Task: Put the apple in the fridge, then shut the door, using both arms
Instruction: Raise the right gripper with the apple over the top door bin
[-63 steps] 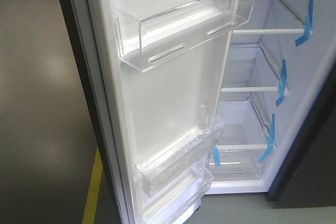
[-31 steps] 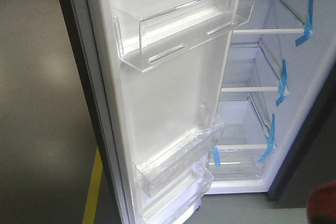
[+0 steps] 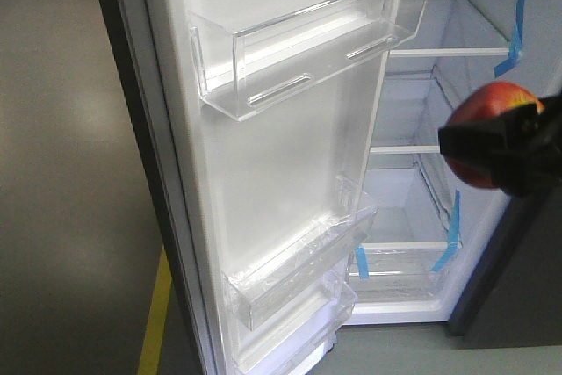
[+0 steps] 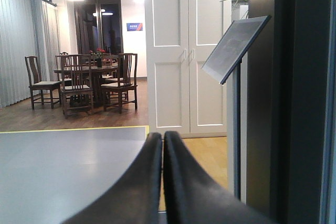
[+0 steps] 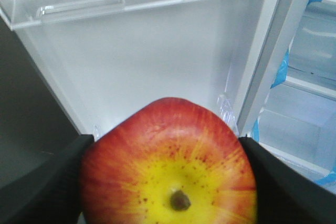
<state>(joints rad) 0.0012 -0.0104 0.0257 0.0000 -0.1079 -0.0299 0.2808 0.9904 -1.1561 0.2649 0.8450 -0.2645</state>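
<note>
The apple (image 3: 492, 103) is up in the air, out in front of the open fridge (image 3: 413, 199). It is not inside yet. The right gripper (image 5: 169, 179) holds it tight, with one black finger on each side, so it will not drop. The stem end, yellow with red all round, faces the right wrist camera.

I think the apple is held up high so it can go straight onto a shelf (image 3: 443, 52). From the front it sits about level with the middle shelves, near the strips of blue tape (image 3: 471, 133).

The door (image 3: 281, 164) stands wide open, with its white inside and its clear bin (image 3: 307, 50) facing us. That leaves the way in open.

The left gripper (image 4: 163, 140) is pinched closed with nothing in it. I think it is waiting to push the door.

Some things are hard to see. From the front, a black finger covers the middle of the apple, and the rest of the right arm is cut off at the edge. In the right wrist view the bottom of the apple is cut off. The left arm does not show from the front at all. Its camera sees a dark tall edge close by, and I cannot tell if that is the door.
</note>
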